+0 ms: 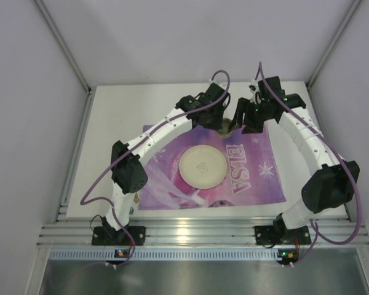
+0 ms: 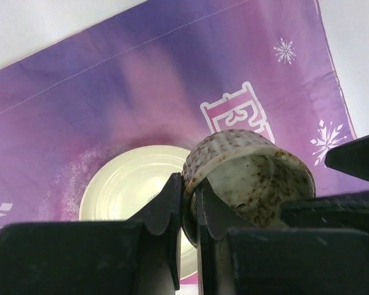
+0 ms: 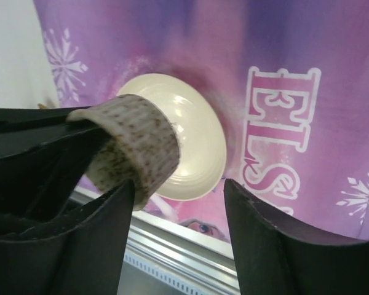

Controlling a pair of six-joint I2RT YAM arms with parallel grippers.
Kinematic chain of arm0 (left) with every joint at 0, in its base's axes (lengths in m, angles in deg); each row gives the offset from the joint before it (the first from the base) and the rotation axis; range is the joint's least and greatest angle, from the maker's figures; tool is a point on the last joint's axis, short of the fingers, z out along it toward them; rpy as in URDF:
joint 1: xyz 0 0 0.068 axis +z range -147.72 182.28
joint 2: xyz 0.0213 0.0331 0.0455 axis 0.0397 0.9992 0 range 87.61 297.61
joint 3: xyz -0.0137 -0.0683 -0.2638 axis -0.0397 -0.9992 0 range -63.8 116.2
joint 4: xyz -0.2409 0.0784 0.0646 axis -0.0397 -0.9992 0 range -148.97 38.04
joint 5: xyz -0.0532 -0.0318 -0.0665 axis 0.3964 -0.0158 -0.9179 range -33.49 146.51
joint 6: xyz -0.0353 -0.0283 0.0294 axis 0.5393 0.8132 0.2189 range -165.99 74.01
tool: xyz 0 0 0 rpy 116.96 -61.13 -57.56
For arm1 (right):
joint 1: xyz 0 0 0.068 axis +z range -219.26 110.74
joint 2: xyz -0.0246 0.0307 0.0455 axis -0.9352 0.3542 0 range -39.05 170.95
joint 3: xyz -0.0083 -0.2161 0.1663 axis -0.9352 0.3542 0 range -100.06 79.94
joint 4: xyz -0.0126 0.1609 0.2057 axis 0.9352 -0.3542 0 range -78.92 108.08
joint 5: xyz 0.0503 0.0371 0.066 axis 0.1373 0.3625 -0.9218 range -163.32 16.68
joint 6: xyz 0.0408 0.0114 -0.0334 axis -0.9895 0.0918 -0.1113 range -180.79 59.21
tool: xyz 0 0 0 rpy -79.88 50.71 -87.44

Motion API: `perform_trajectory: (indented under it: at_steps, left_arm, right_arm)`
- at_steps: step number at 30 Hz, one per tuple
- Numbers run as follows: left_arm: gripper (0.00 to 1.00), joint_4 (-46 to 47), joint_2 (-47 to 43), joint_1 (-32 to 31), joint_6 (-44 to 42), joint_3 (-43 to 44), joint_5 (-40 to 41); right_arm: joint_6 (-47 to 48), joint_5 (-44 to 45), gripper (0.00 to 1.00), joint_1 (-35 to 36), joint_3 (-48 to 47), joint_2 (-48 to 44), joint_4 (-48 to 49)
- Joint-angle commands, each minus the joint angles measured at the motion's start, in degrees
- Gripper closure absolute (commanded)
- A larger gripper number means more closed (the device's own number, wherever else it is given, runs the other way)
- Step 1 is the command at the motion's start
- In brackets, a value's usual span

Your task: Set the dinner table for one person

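Note:
My left gripper [image 2: 189,203] is shut on the rim of a speckled cream cup [image 2: 252,175], one finger inside and one outside, holding it above the purple ELSA placemat [image 2: 111,98]. The cup also shows in the right wrist view [image 3: 132,147] and, mostly hidden by the grippers, from above [image 1: 223,130]. My right gripper [image 3: 178,209] is open, its fingers close beside the cup without gripping it. A cream plate [image 1: 202,166] lies on the placemat [image 1: 258,178], which lies on the white dinner table [image 1: 111,117].
An aluminium rail [image 1: 197,230] runs along the table's near edge by the arm bases. Grey walls stand left, right and behind. The right arm's fingers [image 2: 357,157] reach into the left wrist view beside the cup.

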Motion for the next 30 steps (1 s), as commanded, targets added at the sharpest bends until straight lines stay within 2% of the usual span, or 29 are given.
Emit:
perform_trajectory:
  at_steps: [1,5,11,13,16,19,20,22,23,27,30]
  left_arm:
    - [1.0,0.4,-2.44,-1.03,1.22,1.84,1.77]
    - [1.0,0.57,-2.35,-1.73,1.58,2.46,1.51]
    - [1.0,0.84,-2.26,-3.05,1.84,2.19,1.07]
    - [1.0,0.84,-2.17,-3.4,2.28,2.19,0.81]
    - [1.0,0.84,-2.09,-3.4,2.98,2.19,0.37]
    - [0.69,1.19,-2.44,-3.4,3.77,2.28,0.45]
    - [0.54,1.97,-3.31,-3.4,4.12,2.19,0.8]
    - [0.44,2.77,-4.28,-3.4,4.3,2.11,1.42]
    - [0.36,3.29,-4.8,-3.32,4.3,2.19,1.59]
    - [0.27,4.27,-6.92,-2.44,4.56,3.07,1.16]
    - [0.24,3.65,-7.8,-0.69,5.53,3.25,0.54]
  right_arm:
    - [1.13,3.49,0.41,0.31,3.81,-2.76,0.05]
    - [1.83,4.9,0.51,0.31,6.11,-2.94,0.14]
    - [2.01,6.48,0.83,0.49,6.82,-2.68,0.05]
    - [2.1,7.27,0.98,0.31,7.08,-2.68,-0.03]
    - [2.45,8.32,1.0,0.4,7.52,-2.41,-0.21]
    - [2.63,9.55,1.0,0.49,8.22,-2.06,-0.38]
    - [2.63,10.43,1.0,0.4,8.4,-1.89,-0.38]
    - [2.89,11.49,1.0,0.4,8.92,-1.45,-0.47]
    - [2.98,11.84,1.0,0.49,9.01,-1.27,-0.47]
    - [3.42,13.95,1.0,0.31,8.93,0.83,-0.3]
    - [3.94,15.62,1.0,0.14,7.7,3.2,-0.3]
